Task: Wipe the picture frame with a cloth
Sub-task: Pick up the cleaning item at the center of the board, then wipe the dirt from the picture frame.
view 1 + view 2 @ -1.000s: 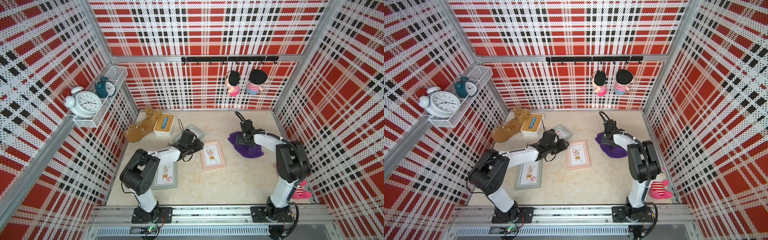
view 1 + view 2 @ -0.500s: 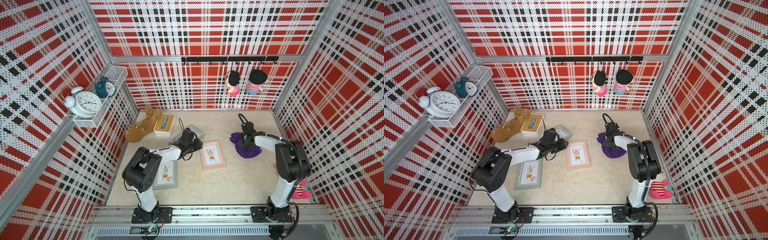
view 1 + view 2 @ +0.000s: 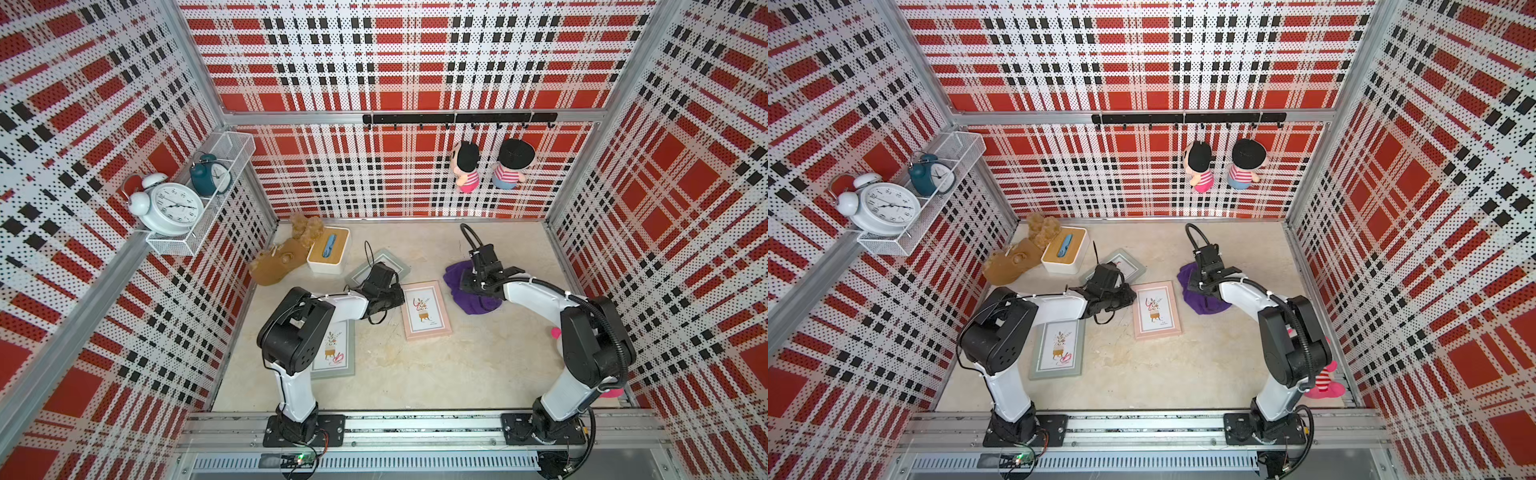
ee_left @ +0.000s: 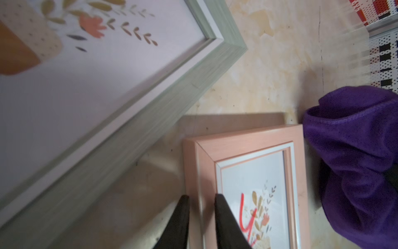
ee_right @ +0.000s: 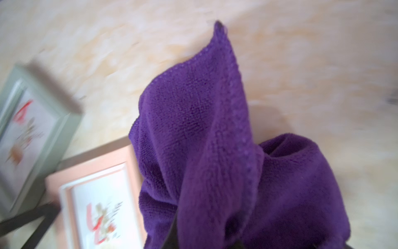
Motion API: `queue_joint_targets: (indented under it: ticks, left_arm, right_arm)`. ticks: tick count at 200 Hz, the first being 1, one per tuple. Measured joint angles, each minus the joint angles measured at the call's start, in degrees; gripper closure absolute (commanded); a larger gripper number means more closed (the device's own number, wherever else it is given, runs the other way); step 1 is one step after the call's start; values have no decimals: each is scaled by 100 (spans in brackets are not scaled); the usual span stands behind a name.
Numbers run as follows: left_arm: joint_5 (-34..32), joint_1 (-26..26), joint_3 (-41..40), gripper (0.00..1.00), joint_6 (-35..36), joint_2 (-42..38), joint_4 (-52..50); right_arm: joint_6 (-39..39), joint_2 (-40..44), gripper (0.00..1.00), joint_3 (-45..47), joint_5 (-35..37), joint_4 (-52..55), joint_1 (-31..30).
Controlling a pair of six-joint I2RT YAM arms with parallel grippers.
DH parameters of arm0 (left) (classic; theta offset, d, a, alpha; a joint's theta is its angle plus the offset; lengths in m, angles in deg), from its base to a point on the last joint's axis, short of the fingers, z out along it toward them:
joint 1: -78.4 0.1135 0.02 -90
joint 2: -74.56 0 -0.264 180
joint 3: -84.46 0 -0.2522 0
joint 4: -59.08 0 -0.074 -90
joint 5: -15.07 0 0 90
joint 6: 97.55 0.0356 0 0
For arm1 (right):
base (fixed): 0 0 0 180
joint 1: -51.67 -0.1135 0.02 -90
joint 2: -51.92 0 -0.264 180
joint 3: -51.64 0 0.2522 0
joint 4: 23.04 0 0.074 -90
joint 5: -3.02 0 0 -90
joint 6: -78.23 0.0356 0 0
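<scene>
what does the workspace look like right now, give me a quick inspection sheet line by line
surface: beige marbled table, no spills seen
job's things: purple cloth bunched beside the pink frame, which lies flat, face up
clutter: green frame by the left arm's base, another under the left wrist; brown plush and white box at the back left; striped doll by the right arm's base
hands: left hand has its fingers either side of the pink frame's rail, grip unclear; right hand shut on the purple cloth
cables: black loops at the right wrist and left wrist, no snag seen
surroundings: plaid walls; shelf with two alarm clocks; two hanging dolls
</scene>
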Motion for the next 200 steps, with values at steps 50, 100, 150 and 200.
queue_joint_targets:
  ticks: [50,100,150,200]
  left_arm:
    - [-63,-11,166,77,26,131,-11]
    - [-111,-37,175,69,7,136,-33]
    - [-162,-184,68,76,-81,68,-11]
    - [-374,-227,-129,83,-409,-4,214]
  right_arm:
    - [-129,-632,100,-459,-243,-138,-542]
    - [-133,-1069,100,-785,-199,-2,-621]
    - [-52,-1093,100,-765,-138,-35,-621]
    - [-28,-973,100,-546,15,-192,-752]
